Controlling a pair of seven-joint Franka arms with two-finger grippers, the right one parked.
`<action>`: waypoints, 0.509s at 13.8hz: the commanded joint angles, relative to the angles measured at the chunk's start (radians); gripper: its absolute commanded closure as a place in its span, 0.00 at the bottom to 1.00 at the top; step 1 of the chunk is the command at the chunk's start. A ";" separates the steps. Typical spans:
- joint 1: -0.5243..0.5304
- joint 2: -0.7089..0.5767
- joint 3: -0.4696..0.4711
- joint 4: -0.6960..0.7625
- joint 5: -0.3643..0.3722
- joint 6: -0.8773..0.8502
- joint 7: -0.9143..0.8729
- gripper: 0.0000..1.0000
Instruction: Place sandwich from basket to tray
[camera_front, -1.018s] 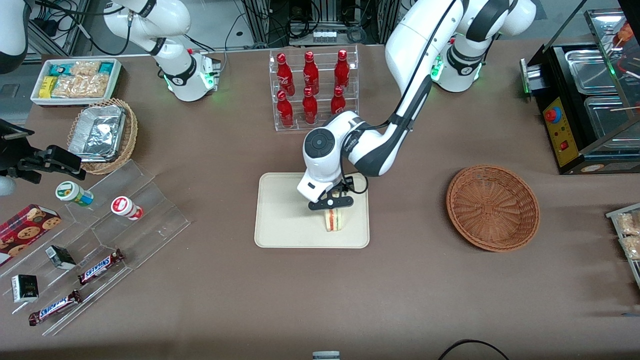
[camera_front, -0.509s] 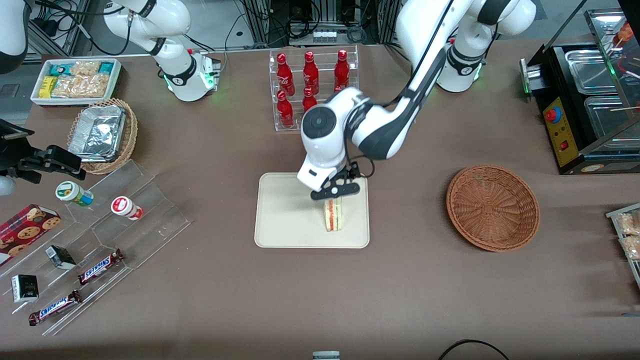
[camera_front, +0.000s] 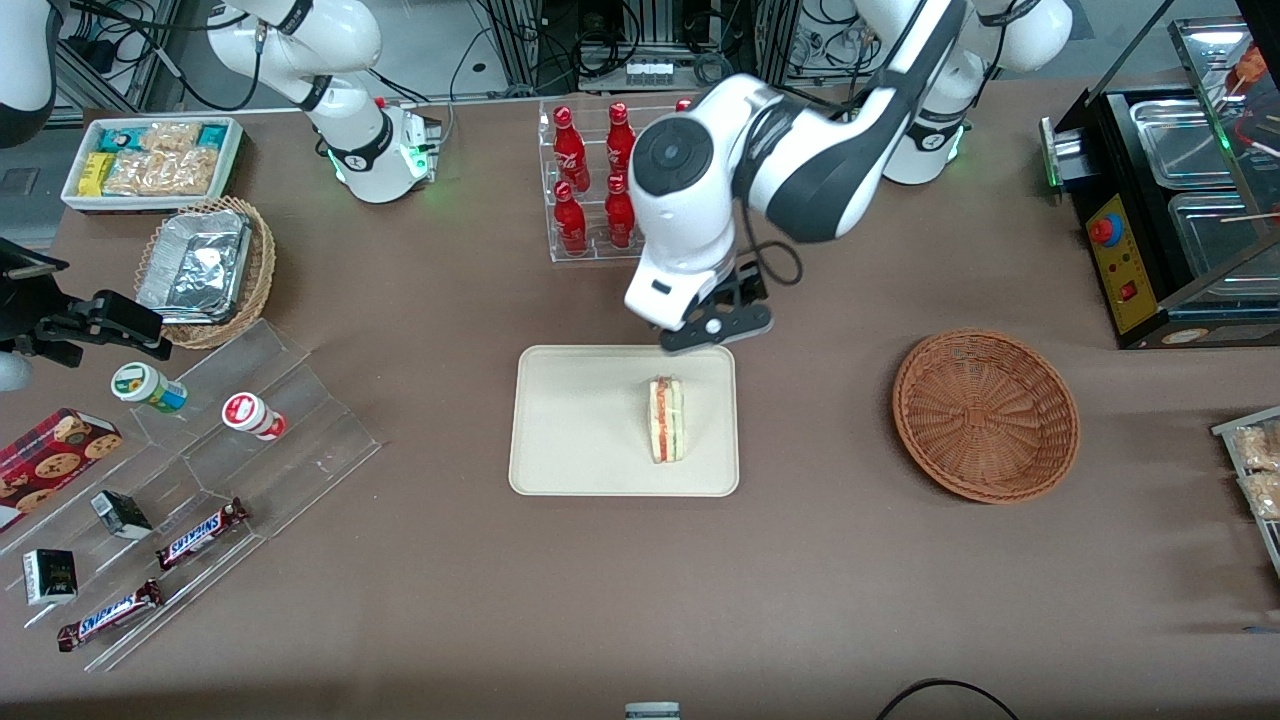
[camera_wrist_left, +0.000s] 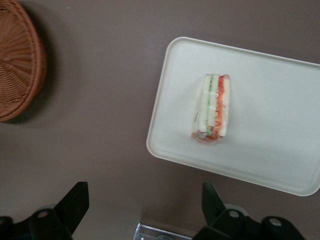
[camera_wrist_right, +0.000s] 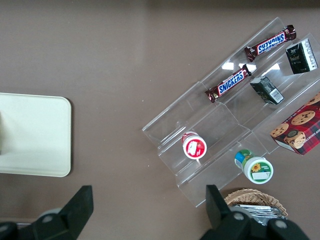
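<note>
The sandwich (camera_front: 666, 419) (camera_wrist_left: 214, 108), a pale wedge with red, orange and green layers, lies on the cream tray (camera_front: 570, 440) (camera_wrist_left: 280, 140), toward the tray's end nearest the working arm. The reddish-brown basket (camera_front: 985, 414) (camera_wrist_left: 15, 65) stands with nothing in it, toward the working arm's end of the table. My gripper (camera_front: 712, 330) (camera_wrist_left: 145, 202) hangs open and holds nothing, raised above the tray's edge farthest from the front camera, between the tray and the bottle rack.
A clear rack of red bottles (camera_front: 600, 180) stands close under the raised arm. A black food warmer (camera_front: 1170, 200) sits near the basket. Toward the parked arm's end lie a clear stepped display (camera_front: 200, 480) with snacks, a tan wicker basket with foil container (camera_front: 205, 270) and a white snack bin (camera_front: 150, 160).
My gripper has let go of the sandwich, risen and drawn away from the front camera toward the bottle rack. The sandwich stays put on the tray.
</note>
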 joint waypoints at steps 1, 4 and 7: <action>0.021 -0.097 0.015 -0.024 0.001 -0.083 -0.011 0.00; 0.062 -0.192 0.015 -0.050 0.001 -0.211 0.004 0.00; 0.119 -0.287 0.015 -0.098 0.004 -0.226 0.012 0.00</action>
